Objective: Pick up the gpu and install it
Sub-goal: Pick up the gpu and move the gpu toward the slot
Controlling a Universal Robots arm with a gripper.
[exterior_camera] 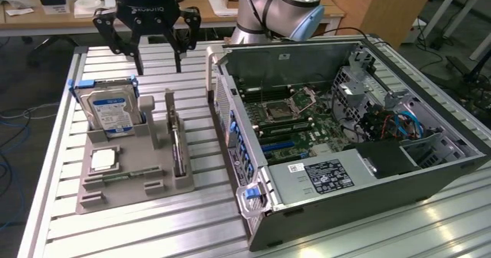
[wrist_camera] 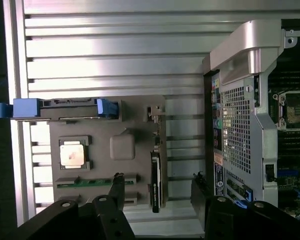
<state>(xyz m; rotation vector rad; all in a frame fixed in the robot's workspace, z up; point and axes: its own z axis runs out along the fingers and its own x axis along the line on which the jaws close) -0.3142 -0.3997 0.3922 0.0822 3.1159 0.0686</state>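
Gpu in tray, beneath end effector

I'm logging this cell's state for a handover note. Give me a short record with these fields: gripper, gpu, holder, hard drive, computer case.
gripper: open, holding nothing, raised above the table
gpu: on edge in a slot of the holder, untouched, not installed
holder: grey tray on the table, to the exterior view's left of the case
hard drive: upright in the holder, with blue rails on its sides
computer case: side open, motherboard exposed
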